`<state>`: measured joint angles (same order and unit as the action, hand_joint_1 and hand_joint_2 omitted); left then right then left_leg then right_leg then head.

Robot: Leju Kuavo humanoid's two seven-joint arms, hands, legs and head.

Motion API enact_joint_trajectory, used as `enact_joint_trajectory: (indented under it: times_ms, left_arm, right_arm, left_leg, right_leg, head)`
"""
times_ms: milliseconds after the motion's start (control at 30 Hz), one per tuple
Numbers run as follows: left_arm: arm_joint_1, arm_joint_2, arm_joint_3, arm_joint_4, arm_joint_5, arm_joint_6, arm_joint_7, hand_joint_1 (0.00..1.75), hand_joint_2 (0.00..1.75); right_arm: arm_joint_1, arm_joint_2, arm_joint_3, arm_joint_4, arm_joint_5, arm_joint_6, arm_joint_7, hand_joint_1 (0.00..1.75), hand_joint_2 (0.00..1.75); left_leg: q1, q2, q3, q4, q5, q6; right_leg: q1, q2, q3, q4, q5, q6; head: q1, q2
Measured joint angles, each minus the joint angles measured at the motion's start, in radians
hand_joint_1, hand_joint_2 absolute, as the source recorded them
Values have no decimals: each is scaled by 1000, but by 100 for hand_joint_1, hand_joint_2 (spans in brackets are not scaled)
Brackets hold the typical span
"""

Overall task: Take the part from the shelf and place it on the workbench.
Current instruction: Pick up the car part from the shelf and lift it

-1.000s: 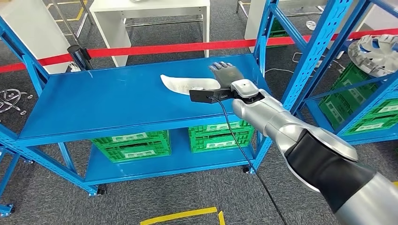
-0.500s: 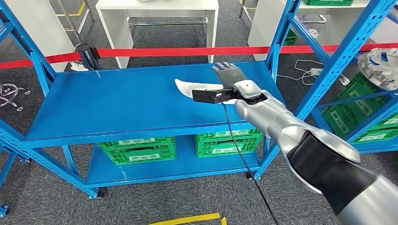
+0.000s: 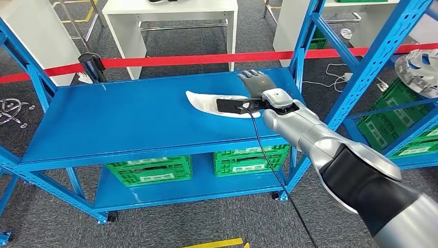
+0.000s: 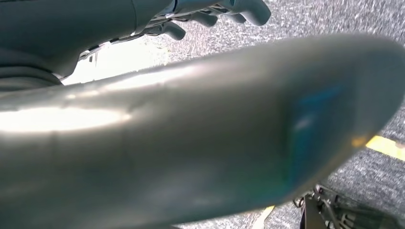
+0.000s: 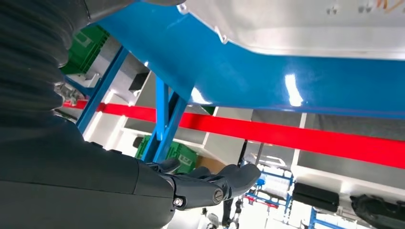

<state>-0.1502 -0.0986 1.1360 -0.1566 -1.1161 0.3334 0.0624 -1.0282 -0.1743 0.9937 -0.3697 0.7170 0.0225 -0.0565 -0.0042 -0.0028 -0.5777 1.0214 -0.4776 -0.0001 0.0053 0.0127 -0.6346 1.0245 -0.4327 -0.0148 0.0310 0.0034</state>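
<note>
Step in hand, as I judge it: the reach, grasp not yet made. Right hand (image 3: 256, 82) sits over the far end of the flat white curved plastic part (image 3: 209, 103), fingers stretched forward and apart, holding nothing; contact with the part cannot be told. Left hand (image 4: 210, 14) hangs low over grey carpet, fingers open, holding nothing

Part lies flat on the top deck of the blue steel shelf (image 3: 119, 116), toward its right side, just beside the right upright, one end hidden under the wrist

Next move likely calls for fingers to close round the near edge, then a lift off the deck

Part: long, thin, tapering to a rounded tip on the left, pale glossy face, small marks near the middle, too small to read
</note>
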Motion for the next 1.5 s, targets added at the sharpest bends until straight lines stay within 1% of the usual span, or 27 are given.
enact_joint_trajectory:
  times_ms: [233,500,633,700,767,867,967,1200,1500]
  left_arm:
    - [-3,3,0,0,-4,0,5,0,0]
    - [-3,3,0,0,-6,0,7,0,0]
    - [-3,3,0,0,-7,0,4,0,0]
    - [-3,3,0,0,-7,0,2,0,0]
    - [-3,3,0,0,-8,0,0,0,0]
    - [-3,3,0,0,-11,0,0,0,0]
    - [-3,3,0,0,-14,0,0,0,0]
    - [-3,4,0,0,-15,0,8,0,0]
    - [-2,7,0,0,-15,0,7,0,0]
  right_arm:
    - [24,0,-1,3,-23,58,-9,0,175]
    - [48,1,-7,7,-36,50,-17,0,175]
    - [64,11,-14,7,-38,-1,-15,0,0]
    - [59,16,-19,6,-40,-22,-16,0,87]
    - [48,19,-28,4,-45,-22,-21,0,175]
    - [35,22,-35,4,-48,3,-29,0,175]
    - [43,26,-35,4,-49,27,-29,0,175]
    - [108,37,-35,10,-48,33,-8,0,175]
    - [139,49,-35,22,-55,46,3,1,175]
  left_leg:
    - [1,0,1,-4,2,-6]
    - [1,-1,2,-3,1,-6]
    - [0,-2,2,-3,1,-6]
    - [0,-2,2,-3,1,-6]
    - [-1,-2,2,-3,1,-6]
    - [-1,-2,2,-3,1,-6]
    - [-1,-2,2,-3,1,-5]
    - [-1,-2,2,-3,1,-5]
    - [-1,-2,2,-3,1,-5]
  right_leg:
    - [0,-1,0,1,-2,-3]
    - [-3,-1,2,0,-2,-3]
    - [-4,-3,3,0,-1,-2]
    - [-4,-3,3,0,-1,-2]
    - [-4,-3,3,0,-1,-2]
    - [-4,-3,4,-1,-1,-2]
    - [-4,-3,4,-1,-1,-2]
    - [-4,-4,4,-1,-1,-2]
    - [-4,-4,4,-1,-1,-2]
  head:
    - [0,0]
    - [0,0]
    - [0,0]
    - [0,0]
    - [0,0]
    - [0,0]
    - [0,0]
    - [0,0]
    - [0,0]
